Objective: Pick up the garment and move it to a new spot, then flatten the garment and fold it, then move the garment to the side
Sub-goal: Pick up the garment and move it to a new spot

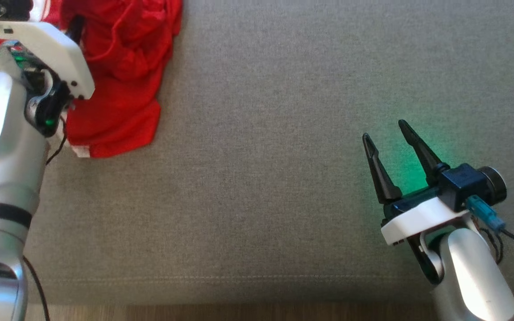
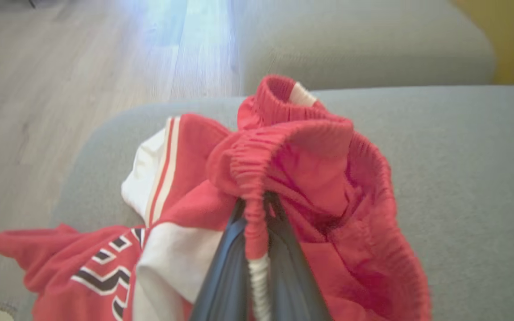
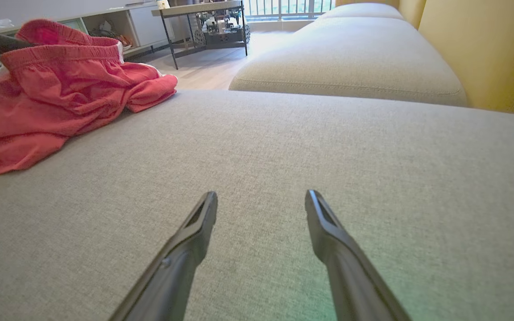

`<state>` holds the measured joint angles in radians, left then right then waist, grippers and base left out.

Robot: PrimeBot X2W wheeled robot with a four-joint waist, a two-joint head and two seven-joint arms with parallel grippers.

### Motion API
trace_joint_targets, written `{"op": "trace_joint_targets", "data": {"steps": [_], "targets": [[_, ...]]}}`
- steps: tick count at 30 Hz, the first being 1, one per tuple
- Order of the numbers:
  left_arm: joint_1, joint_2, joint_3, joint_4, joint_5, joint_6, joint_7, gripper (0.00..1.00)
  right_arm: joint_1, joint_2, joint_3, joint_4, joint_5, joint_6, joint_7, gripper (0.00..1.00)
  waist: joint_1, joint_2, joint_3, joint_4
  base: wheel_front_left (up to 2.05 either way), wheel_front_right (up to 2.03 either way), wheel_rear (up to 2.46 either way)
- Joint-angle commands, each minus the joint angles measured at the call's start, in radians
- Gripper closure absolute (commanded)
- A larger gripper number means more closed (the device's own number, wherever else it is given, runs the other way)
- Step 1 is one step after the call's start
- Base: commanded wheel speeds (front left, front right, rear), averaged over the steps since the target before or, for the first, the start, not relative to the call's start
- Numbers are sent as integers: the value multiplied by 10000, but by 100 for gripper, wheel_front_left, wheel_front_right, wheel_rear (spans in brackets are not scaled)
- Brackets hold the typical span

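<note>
Garment waistband (image 2: 249, 171) pinched in left pincer (image 2: 257, 206) (plain in wrist view); right pincer (image 1: 384, 130) spread.

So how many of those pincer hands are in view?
2. The left gripper is shut on the red shorts at their waistband, far left; the right gripper is open over the grey cushion, lower right.
</note>
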<state>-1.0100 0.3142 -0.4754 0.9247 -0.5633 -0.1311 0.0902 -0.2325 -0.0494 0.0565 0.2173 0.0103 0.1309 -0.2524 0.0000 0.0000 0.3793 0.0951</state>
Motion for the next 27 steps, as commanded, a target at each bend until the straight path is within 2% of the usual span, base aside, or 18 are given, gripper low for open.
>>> {"op": "trace_joint_targets", "data": {"steps": [1, 9, 15, 19, 27], "targets": [[-511, 612, 216, -371, -96, 5, -151, 100, 85, -8, 239, -272, 79, -2, -93, 0, 0, 0, -196, 30, 0, 0, 0], [-687, 935, -736, -1880, -1015, 4, -946, 100, 332, -8, 408, -161, 389, -2, -93, 0, 0, 0, -1111, 0, 0, 0, 0], [-921, 1106, -1059, -3011, -1451, 4, -1155, 100, 431, -8, 577, -175, 675, -2, -93, 0, 0, 0, -1646, -470, 0, 0, 0], [-1089, 971, -1264, -3776, -1735, 4, -966, 100, 469, -8, 688, -237, 885, -2, -93, 0, 0, 0, -1938, -1084, 0, 0, 0], [-1295, 465, -1404, -5133, -2432, 49, -119, 100, 432, -8, 1092, -744, 1455, -2, -93, 0, 0, 0, -2283, -2992, 0, 0, 0]]}}
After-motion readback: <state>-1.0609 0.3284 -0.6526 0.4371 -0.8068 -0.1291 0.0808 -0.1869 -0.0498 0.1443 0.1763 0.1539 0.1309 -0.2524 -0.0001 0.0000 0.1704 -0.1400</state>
